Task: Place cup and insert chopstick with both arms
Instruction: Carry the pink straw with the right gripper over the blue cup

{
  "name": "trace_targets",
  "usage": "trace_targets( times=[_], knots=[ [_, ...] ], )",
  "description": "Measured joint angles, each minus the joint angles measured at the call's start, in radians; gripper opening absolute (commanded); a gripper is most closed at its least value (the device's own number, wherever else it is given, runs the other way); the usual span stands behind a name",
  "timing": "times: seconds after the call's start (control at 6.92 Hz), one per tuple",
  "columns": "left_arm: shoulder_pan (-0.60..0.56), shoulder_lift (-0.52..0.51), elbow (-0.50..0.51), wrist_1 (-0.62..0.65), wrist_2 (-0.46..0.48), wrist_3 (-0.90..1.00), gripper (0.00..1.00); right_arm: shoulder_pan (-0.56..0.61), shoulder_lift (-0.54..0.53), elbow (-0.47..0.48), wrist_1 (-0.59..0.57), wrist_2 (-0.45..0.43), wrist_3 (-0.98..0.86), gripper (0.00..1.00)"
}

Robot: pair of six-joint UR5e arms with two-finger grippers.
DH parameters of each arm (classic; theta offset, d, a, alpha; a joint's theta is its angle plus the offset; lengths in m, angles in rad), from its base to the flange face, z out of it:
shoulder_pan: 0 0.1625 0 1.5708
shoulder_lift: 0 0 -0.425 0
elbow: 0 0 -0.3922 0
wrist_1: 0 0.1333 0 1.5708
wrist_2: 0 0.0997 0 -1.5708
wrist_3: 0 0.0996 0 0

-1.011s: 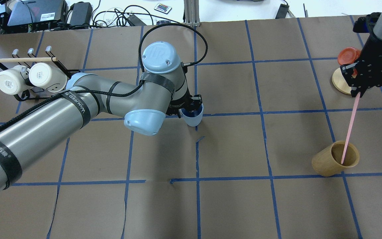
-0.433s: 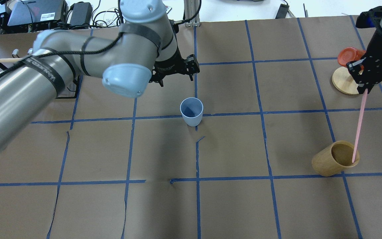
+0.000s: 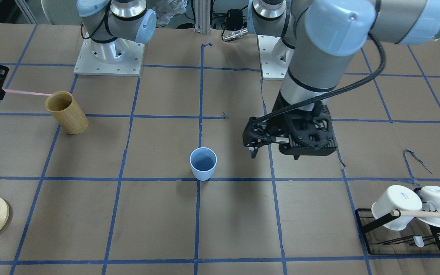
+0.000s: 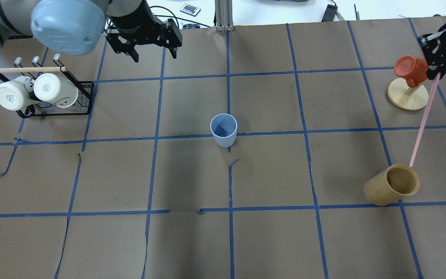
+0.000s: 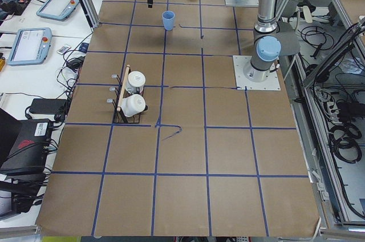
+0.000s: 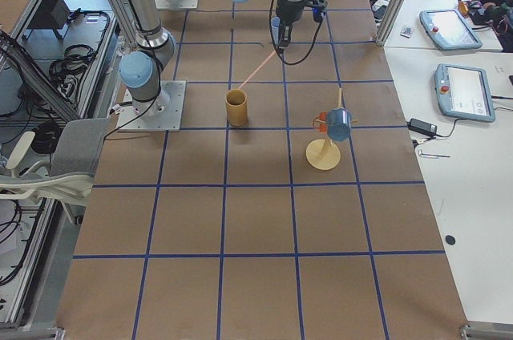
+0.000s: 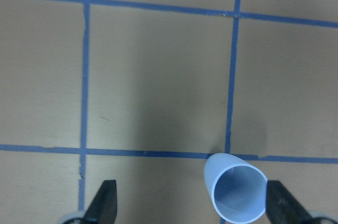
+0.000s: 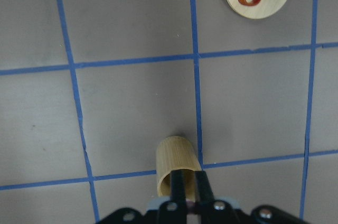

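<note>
The light-blue cup (image 4: 223,130) stands upright and alone at the table's middle. It also shows in the front view (image 3: 203,163) and low in the left wrist view (image 7: 237,192). My left gripper (image 4: 155,54) is open and empty, raised well beyond the cup and to its left; in the front view (image 3: 275,152) it hangs beside the cup. My right gripper (image 4: 436,73) is shut on the upper end of the pink chopstick (image 4: 422,122). The stick slants down, its lower tip at the rim of the tan bamboo cylinder (image 4: 381,190).
A black rack with two white mugs and a wooden dowel (image 4: 37,91) stands at the left. An orange mug on a round wooden stand (image 4: 410,69) is just beside my right gripper. Blue tape lines grid the brown table.
My left gripper has let go of the cup, risen and moved off to the far left. My right gripper has risen and drawn the chopstick up out of the bamboo cylinder.
</note>
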Motion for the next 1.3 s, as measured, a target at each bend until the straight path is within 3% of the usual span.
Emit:
trace_targets(
  times=[0.43,1.3],
  knots=[
    [0.136,0.067,0.001,-0.099,0.031,0.193,1.0,0.076,0.003,-0.066,-0.125,0.115,0.114,0.0],
    [0.095,0.145,-0.09,-0.114,0.055,0.005,1.0,0.571,0.081,-0.057,-0.47,0.028,0.546,0.0]
  ],
)
